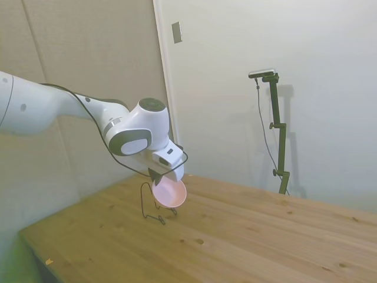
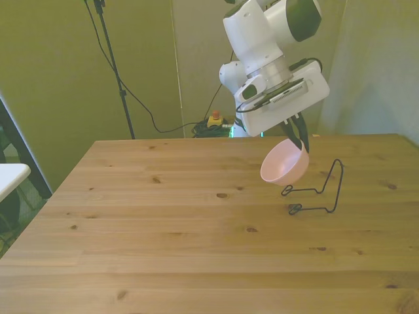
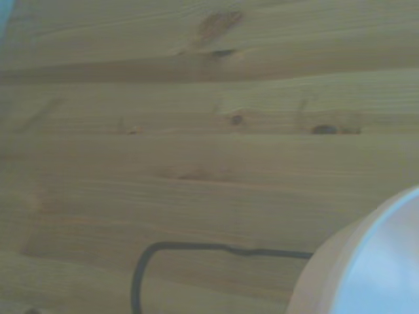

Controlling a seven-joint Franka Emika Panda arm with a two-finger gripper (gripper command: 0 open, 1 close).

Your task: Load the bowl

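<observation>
Nearest the front camera, on the wooden table (image 2: 163, 235), stands the wire rack (image 2: 317, 190). Just above it my gripper (image 2: 302, 145) pinches the pink bowl (image 2: 283, 163) by 1 rim edge, tilted. If I lower carelessly, the bowl could knock the light rack over.

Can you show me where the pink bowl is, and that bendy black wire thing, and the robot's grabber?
Pink bowl (image 2: 283, 163), front view: on its outer wall.
Wire rack (image 2: 336, 186), front view: on its upright loop.
Gripper (image 2: 300, 140), front view: at the dark fingertips pinching the bowl's rim.
</observation>
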